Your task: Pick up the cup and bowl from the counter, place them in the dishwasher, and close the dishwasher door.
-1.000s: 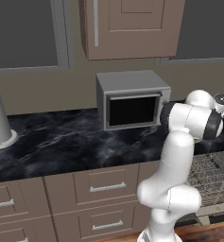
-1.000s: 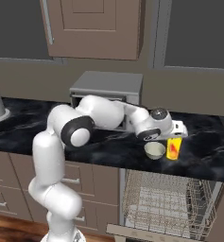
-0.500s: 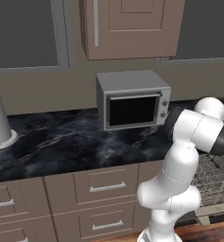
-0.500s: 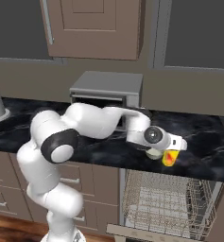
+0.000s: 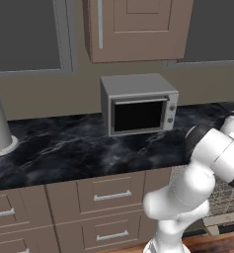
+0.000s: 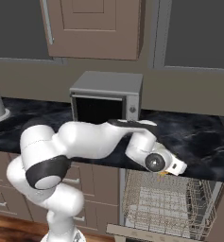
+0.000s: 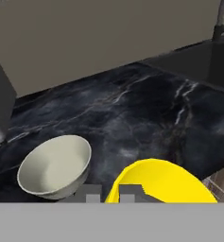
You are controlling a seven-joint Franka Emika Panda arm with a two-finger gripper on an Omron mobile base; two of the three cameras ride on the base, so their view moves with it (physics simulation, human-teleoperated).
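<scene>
Two small fingertips of the gripper (image 7: 111, 193) pinch the rim of the yellow cup (image 7: 160, 182), holding it over the table's (image 7: 146, 113) front edge — just above the open dishwasher (image 6: 168, 203) and its wire racks. The cream bowl (image 7: 56, 166) sits on the table beside the cup, near the microwave (image 6: 108, 97).

Bare counter (image 7: 151, 108) lies open beyond the bowl (image 7: 55, 166); microwave (image 6: 107, 97) stands to the left.
</scene>
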